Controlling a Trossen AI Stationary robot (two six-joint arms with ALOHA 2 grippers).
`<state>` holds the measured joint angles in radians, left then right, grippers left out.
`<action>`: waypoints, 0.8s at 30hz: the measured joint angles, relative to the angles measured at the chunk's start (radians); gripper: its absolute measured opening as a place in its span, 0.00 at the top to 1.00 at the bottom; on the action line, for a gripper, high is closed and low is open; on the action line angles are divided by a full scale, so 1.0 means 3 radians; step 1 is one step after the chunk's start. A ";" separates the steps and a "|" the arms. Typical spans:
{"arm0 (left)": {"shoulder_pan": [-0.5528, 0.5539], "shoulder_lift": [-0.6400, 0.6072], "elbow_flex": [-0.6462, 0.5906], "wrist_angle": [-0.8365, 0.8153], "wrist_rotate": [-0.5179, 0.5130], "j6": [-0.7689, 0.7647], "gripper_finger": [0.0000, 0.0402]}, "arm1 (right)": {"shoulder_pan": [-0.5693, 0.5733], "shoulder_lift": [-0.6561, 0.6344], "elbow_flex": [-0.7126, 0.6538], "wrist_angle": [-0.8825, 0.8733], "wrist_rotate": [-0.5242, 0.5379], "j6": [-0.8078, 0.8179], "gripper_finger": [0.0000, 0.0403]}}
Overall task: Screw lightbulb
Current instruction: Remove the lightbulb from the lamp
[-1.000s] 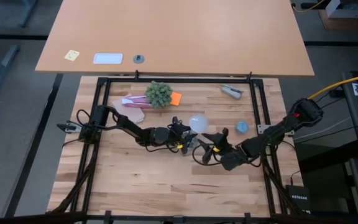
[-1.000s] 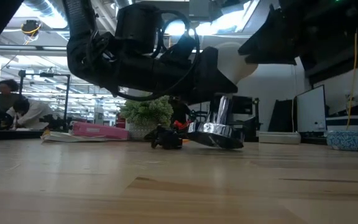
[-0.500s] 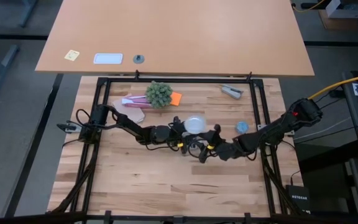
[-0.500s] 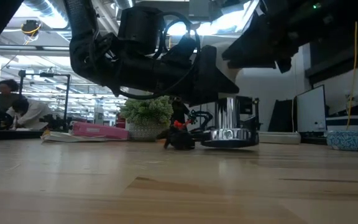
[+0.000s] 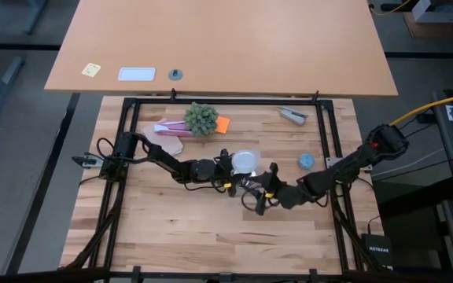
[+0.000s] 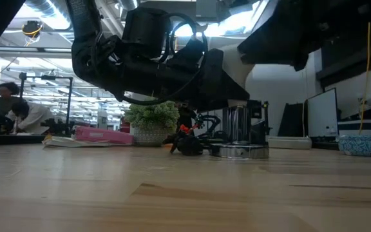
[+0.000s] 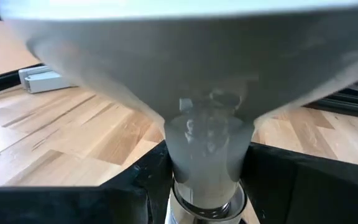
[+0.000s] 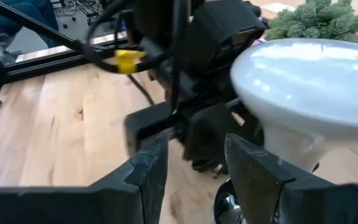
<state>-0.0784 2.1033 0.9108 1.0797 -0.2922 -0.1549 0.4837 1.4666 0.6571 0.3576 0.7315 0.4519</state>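
Note:
The frosted white lightbulb [image 5: 246, 161] stands upright, dome up, its grey screw base [image 6: 237, 122] down in the flat silver socket disc [image 6: 240, 151], which lies flat on the table. My left gripper [image 5: 230, 167] is shut on the bulb. My right gripper [image 8: 194, 177] is open and high above the table on the near-right side of the bulb. The socket's rim [image 8: 227, 205] shows between its fingers, farther down. They do not touch it. My left gripper pinches the bulb's tapered neck [image 7: 207, 143], just above the metal base, between its two fingers [image 7: 151, 180]. The fingers come level from the table's left side. The bulb stands upright with its base in the socket on the table.
A small potted plant [image 5: 201, 118], a pink packet [image 5: 167, 127] and an orange piece [image 5: 222, 123] lie behind the bulb. A grey tool [image 5: 293, 115] and a small blue bowl [image 5: 306, 160] are at the right. Persons [image 6: 11, 109] sit in the room beyond.
The socket under the bulb was tilted with one edge off the table; it now lies flat, a little farther toward the table's right. My right gripper has gone toward the table's left and come in close beside the bulb.

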 joint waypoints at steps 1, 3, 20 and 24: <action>0.0000 0.0001 0.0000 0.0003 -0.0005 0.0000 0.62 | 0.0053 0.0000 0.0000 -0.0008 0.0068 0.0031 0.59; 0.0001 0.0001 0.0000 0.0027 -0.0012 -0.0007 0.62 | 0.0151 0.0000 0.0000 -0.0013 0.0197 0.0051 0.59; 0.0006 -0.0355 -0.0004 0.0227 -0.0109 0.0165 0.62 | 0.0378 0.0001 0.0000 -0.0182 0.0530 0.0075 0.59; -0.0005 -0.0725 -0.0004 -0.0552 -0.0114 0.0073 0.62 | 0.0377 0.0001 0.0000 -0.0183 0.0522 0.0075 0.59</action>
<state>-0.0800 1.8858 0.9096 0.9141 -0.3264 -0.1331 0.5967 1.4670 0.6571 0.3027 0.8881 0.4744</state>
